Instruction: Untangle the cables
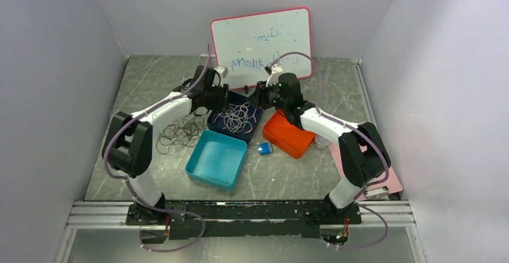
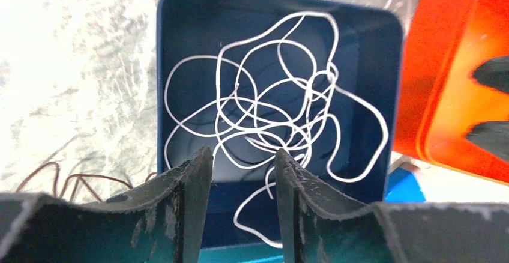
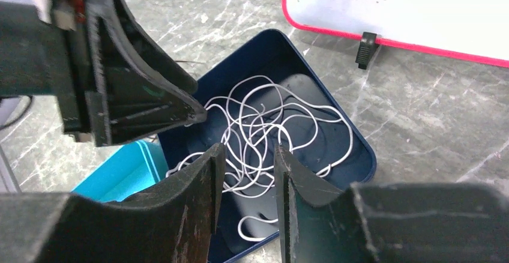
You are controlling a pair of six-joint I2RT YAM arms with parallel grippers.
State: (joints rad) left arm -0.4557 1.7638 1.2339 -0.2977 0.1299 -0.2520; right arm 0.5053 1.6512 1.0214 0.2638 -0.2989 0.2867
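Observation:
A whitish cable [image 1: 235, 119] lies curled in many loops inside a dark blue tray [image 1: 256, 111]. Dark cables [image 1: 179, 132] sit in a loose heap on the table to its left. My left gripper [image 1: 219, 98] hovers over the tray's far left corner. In the left wrist view it [image 2: 243, 152] is open above the white loops [image 2: 264, 104], with nothing between its fingers, and brown strands [image 2: 78, 179] show at the lower left. My right gripper [image 1: 262, 96] hangs over the far right corner. It [image 3: 248, 148] is open and empty above the white cable [image 3: 258, 125].
A teal tray [image 1: 217, 158] touches the blue tray's near side. An orange tray [image 1: 289, 134] stands to the right, with a small blue item [image 1: 265, 148] in front of it. A whiteboard [image 1: 261, 47] leans at the back and a pink board [image 1: 393, 182] lies at the near right.

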